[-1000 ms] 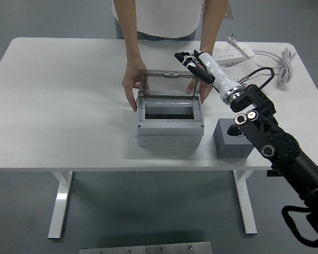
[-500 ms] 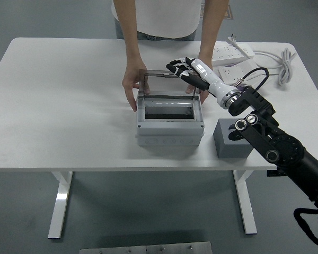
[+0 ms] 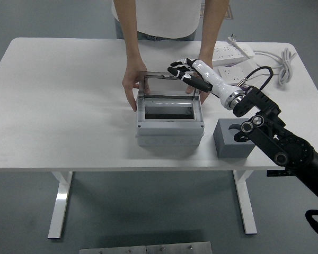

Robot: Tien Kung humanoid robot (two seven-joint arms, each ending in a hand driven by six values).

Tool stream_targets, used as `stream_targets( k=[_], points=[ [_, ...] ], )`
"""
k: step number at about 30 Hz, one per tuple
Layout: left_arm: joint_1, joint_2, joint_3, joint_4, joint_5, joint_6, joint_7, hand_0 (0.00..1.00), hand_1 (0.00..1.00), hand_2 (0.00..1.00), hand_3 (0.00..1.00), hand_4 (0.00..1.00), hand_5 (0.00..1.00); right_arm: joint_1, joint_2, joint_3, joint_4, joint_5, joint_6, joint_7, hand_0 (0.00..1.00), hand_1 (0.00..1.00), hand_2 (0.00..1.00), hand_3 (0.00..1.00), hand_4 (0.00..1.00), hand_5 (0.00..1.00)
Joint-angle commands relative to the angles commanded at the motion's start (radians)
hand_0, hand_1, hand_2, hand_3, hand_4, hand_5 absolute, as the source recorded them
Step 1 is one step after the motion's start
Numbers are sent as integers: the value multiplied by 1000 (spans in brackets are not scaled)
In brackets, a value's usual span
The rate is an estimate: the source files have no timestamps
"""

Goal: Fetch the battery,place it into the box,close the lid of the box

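Right hand (image 3: 184, 71), white with black fingers, hovers at the upright clear lid (image 3: 164, 83) of the grey plastic box (image 3: 170, 123), fingers spread, holding nothing. Person's hands (image 3: 130, 89) steady the box's far sides. Whether a battery lies inside, I cannot tell.

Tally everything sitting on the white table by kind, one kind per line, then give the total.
Grey box with raised clear lid: 1
Dark grey block: 1
White power strip with its cable: 1
Total: 3

Also over the table, not counted: the robot's right hand at the lid, and a person's hands holding the box.
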Motion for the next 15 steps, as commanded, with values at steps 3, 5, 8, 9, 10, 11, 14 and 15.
stream_targets(
  k=[3,5,8,9,10,11,14,15],
  points=[
    [0,1,3,0,-4,1,-2,619,697,619,601,652,72,-3,-6,-3,5,1,-1,-1,912,733,764,811,998,998],
    [-1,1,4,0,-8,3,-3,619,697,619,601,652,72,-4,-11,-7,12,-1,-1,-4,912,733,764,811,998,998],
    [0,3,7,0,-12,5,-5,620,697,620,601,653,72,-6,-22,-15,33,-4,0,-14,891,729,763,811,998,998],
    [0,3,7,0,-14,6,-5,620,697,620,601,653,72,-7,-28,-18,45,-5,2,-21,891,729,763,811,998,998],
    [0,4,8,0,-15,6,-6,620,697,620,601,653,72,-7,-33,-20,53,-6,4,-26,891,729,763,811,998,998],
    [1,5,9,0,-16,7,-6,620,697,620,601,653,72,-7,-38,-23,62,-7,6,-33,891,729,763,811,998,998],
    [2,7,11,1,-22,9,-8,620,698,621,603,653,72,-8,-56,-33,93,-9,14,-54,887,729,763,814,998,998],
    [2,8,11,1,-22,9,-8,620,698,621,603,653,72,-8,-61,-36,101,-9,16,-60,887,729,763,814,998,998]
  ],
)
